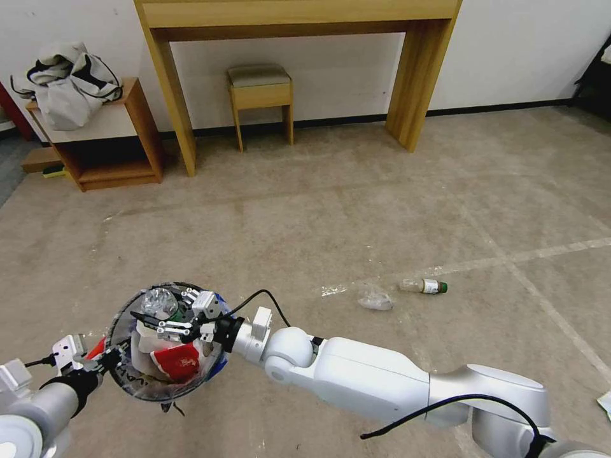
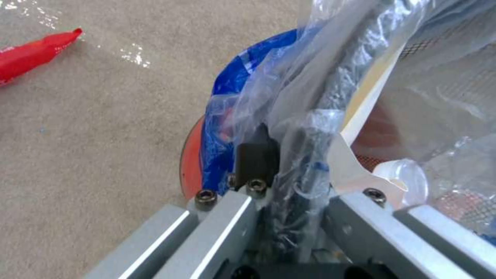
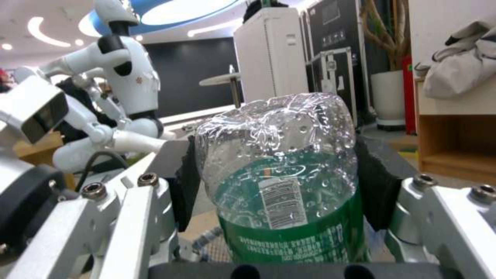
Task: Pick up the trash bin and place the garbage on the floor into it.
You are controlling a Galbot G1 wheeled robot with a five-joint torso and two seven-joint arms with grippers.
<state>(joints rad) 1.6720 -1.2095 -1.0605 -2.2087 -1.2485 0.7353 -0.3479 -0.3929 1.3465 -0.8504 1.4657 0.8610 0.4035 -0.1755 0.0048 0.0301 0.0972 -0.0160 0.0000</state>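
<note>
The beige floor point(image 1: 356, 210) spreads across the room, with a light wooden desk point(image 1: 299, 19), a small padded stool point(image 1: 261, 95) and a low wooden shelf unit point(image 1: 108, 146) carrying a heap of grey cloth point(image 1: 67, 79) along the far white wall.

The robot's white right arm point(image 1: 382, 378) reaches across its front to the small round dark mesh trash bin point(image 1: 164, 343), lined with a crinkly clear bag printed in blue. The bin hangs just above the floor at the robot's left front and already contains red wrappers and white paper.

The right gripper point(image 3: 276, 170) sits over the bin's mouth, its black pads pressed against both sides of a clear plastic bottle with a green label point(image 3: 279, 174), base outward.

The left gripper point(image 2: 281, 182) pinches the bin's rim and bag liner between its fingers.

A second clear bottle with a green cap point(image 1: 424, 286) and a crumpled clear wrapper point(image 1: 375, 299) lie close together on the floor, well apart from the bin. A red wrapper point(image 2: 36, 54) lies on the floor near the bin.
</note>
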